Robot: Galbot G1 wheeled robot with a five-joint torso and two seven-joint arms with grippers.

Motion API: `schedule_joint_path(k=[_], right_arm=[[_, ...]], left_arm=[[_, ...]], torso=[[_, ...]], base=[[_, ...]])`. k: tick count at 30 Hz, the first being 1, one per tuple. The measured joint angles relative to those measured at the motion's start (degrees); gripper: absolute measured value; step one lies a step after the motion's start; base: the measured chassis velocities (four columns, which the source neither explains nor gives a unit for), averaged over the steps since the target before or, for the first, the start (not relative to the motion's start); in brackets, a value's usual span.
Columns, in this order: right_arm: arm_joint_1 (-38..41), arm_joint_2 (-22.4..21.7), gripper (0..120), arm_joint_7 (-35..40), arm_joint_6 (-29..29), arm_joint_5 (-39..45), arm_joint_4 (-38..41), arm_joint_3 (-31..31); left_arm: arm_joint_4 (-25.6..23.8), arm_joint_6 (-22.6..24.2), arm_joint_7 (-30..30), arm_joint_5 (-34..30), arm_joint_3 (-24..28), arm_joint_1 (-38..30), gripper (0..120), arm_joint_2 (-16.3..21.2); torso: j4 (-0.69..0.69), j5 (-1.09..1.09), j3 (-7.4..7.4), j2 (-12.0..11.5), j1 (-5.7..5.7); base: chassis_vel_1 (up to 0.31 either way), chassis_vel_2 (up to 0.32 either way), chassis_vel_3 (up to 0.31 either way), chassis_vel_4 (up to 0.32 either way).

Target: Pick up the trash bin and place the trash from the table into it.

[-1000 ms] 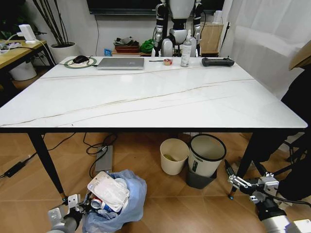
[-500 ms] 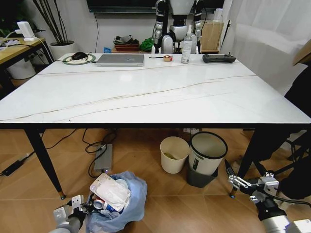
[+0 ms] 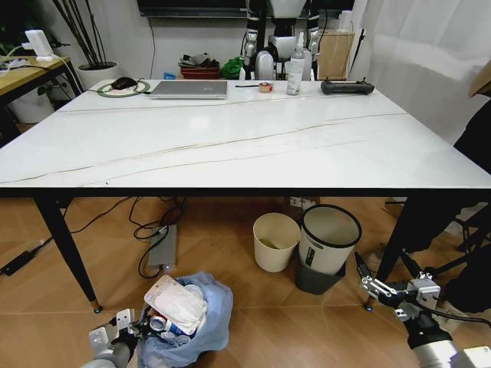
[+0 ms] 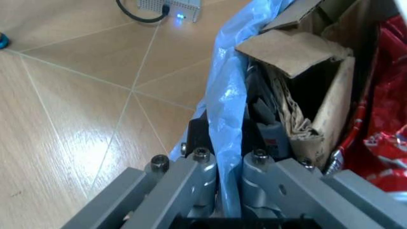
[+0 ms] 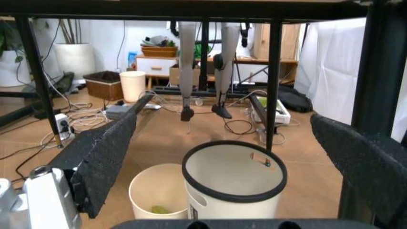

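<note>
The trash bin (image 3: 201,322), lined with a crinkly light-blue bag (image 4: 228,100), stands on the wooden floor in front of the table's left end. My left gripper (image 3: 136,331) is low beside it, shut on the bag's rim (image 4: 229,191). Inside the bin lie trash pieces: crumpled brown cardboard (image 4: 299,52), a crushed red can (image 4: 381,119) and a flat clear package (image 3: 178,301) on top. The white marble-look table (image 3: 230,146) spans the view. At the lower right, near the floor, my right gripper (image 3: 376,287) is open and holds nothing.
A cream round bin (image 3: 275,241) and a white bin with a black rim (image 3: 328,241) stand under the table. A laptop (image 3: 190,89), mouse, bottle (image 3: 294,73) and black controller (image 3: 347,87) lie along the far edge. Black table legs (image 3: 61,245) and floor cables flank the bin.
The whole head picture has shifted a little, so the camera moved. The left gripper stays shut on the bag's rim and the right gripper has held still.
</note>
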Motion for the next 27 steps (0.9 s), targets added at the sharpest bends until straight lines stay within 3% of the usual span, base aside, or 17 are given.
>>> schedule_joint_path(k=[19,27], right_arm=[[0.0,0.0,100,0.0,0.0,0.0,0.0,0.0],[0.0,0.0,100,0.0,0.0,0.0,0.0,0.0]], left_arm=[[0.6,-1.1,-0.1,0.7,0.8,-0.8,0,0.1],[1.7,-2.4,0.9,1.2,0.9,-1.2,0,0.0]], torso=[[0.00,0.00,-2.91,-4.5,-1.52],[0.00,0.00,-3.15,-4.9,-1.73]], base=[[0.000,0.000,0.000,0.000],[0.000,0.000,0.000,0.000]])
